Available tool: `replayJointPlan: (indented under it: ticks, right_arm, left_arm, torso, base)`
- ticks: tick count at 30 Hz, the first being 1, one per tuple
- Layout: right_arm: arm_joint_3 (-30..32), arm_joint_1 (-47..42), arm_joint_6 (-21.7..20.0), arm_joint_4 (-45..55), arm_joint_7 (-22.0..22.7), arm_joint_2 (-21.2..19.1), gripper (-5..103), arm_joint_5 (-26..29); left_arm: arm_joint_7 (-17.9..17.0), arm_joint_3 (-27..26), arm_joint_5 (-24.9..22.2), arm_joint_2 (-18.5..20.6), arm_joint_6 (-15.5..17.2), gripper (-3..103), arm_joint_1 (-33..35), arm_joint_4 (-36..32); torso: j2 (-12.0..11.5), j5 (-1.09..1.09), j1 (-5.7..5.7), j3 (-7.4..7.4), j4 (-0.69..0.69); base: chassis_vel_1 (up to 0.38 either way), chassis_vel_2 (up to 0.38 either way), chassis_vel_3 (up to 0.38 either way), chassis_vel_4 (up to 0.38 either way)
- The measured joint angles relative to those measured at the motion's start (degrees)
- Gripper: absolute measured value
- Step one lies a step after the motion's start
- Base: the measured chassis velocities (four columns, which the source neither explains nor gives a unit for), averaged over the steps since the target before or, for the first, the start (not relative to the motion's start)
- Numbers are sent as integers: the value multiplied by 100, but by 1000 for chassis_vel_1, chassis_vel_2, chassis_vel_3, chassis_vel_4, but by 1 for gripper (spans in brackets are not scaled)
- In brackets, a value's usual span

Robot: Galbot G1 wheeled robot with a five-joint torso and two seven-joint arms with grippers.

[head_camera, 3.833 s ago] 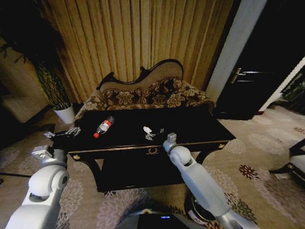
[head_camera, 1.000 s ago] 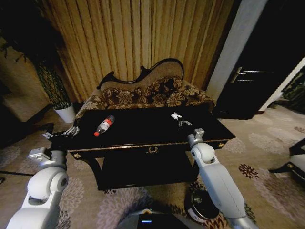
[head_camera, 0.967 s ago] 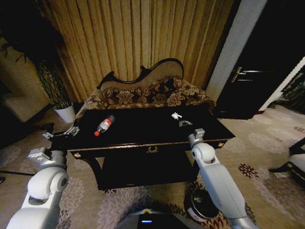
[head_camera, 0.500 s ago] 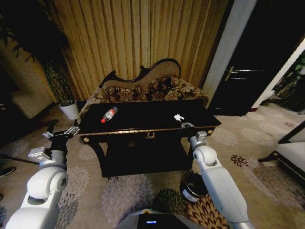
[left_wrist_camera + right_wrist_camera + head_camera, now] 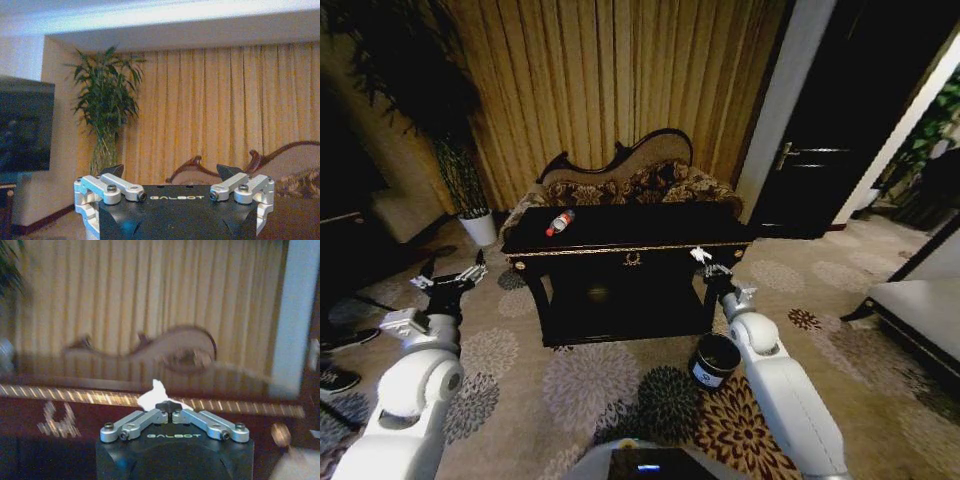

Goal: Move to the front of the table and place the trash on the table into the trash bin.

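Since a few seconds back the right gripper (image 5: 707, 267) has come off the tabletop with a white paper scrap (image 5: 699, 254) pinched in it, and the whole head view has pulled away from the furniture, so the camera has backed off rather than the things shifting. In the right wrist view the fingers (image 5: 150, 416) are closed together on that scrap (image 5: 154, 395), which sticks up just above the tips. In the head view this gripper now sits right of centre, off the table's right front corner and above and slightly left of the trash bin (image 5: 714, 359).

At lower left of the head view the left gripper (image 5: 450, 280) hangs apart from the table (image 5: 620, 247); the left wrist view shows its fingers (image 5: 120, 187) spread wide with nothing between them.

My reading is that the carry step is under way: one scrap is lifted and on its way to the bin. The next move calls for bringing the closed gripper down and over the bin's open mouth before letting go, since a light scrap could drift past the rim.

The bin stands on the carpet at centre-right, its inside too dark to say what it holds. The plastic bottle (image 5: 558, 222) lies on its side at the table's left, well apart from both grippers.
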Motion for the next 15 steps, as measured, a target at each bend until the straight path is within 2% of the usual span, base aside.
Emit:
replayJointPlan:
  ticks: [6,8,15]
  right_arm:
    - [223,-369,-87,-241,0,5,0,-79]
    - [306,-491,-214,-378,-1,4,0,-246]
    - [397,-410,-265,-1170,-1,52,0,-775]
  left_arm:
    - [47,1,-1,-42,-49,100,11,2]
    - [65,-4,-7,-43,-69,100,4,2]
    - [100,-15,-88,-47,-118,100,-8,45]
  torso:
    - [-1,1,1,-1,0]
    - [3,0,-5,-4,1]
    - [7,1,-11,-5,-1]
  base:
    - [-46,38,19,-49]
    - [0,0,0,0]
    - [0,0,0,0]
